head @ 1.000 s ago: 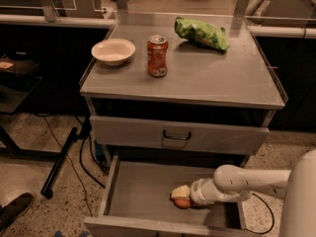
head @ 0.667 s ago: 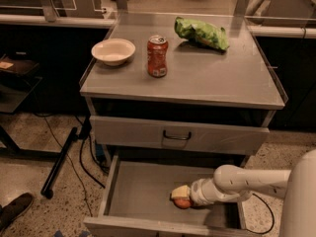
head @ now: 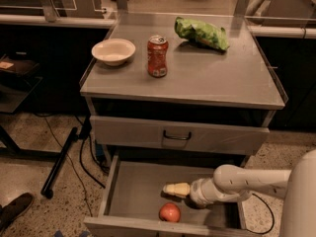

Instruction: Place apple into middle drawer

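The apple (head: 170,212) is round and red-orange. It lies on the bare grey floor of the open middle drawer (head: 133,191), close to the front wall. My gripper (head: 176,189) reaches into the drawer from the right. It is just behind and above the apple, apart from it, open and empty. The white arm (head: 247,181) runs off to the right edge of the view.
The grey cabinet top (head: 222,78) carries a white bowl (head: 113,51), a red soda can (head: 157,56) and a green chip bag (head: 201,33). The shut upper drawer front (head: 128,132) with a dark loop handle (head: 177,136) sits above the open drawer. Cables and a shoe (head: 15,209) lie on the floor at left.
The apple was at my gripper's tip. Now it lies free on the drawer floor, nearer the front wall, and the gripper has opened and stayed in place.
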Controlling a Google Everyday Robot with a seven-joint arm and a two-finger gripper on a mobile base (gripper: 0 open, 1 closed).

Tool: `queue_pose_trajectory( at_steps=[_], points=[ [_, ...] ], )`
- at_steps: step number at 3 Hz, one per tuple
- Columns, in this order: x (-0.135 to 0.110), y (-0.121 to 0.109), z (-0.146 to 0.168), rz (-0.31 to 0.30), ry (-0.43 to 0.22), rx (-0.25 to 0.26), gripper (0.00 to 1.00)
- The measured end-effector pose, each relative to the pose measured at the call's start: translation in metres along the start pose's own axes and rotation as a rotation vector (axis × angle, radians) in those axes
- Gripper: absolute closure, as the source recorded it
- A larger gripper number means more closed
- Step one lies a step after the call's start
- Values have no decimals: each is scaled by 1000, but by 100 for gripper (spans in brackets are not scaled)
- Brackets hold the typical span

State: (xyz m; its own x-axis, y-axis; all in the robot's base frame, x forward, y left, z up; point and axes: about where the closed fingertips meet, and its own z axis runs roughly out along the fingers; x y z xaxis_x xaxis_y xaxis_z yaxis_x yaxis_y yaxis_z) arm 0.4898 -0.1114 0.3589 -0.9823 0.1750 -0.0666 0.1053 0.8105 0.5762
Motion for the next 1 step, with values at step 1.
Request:
queue_pose_trajectory(
  at_steps=[1],
  points=[
    [0,0,0,0,0,0,0]
  ],
)
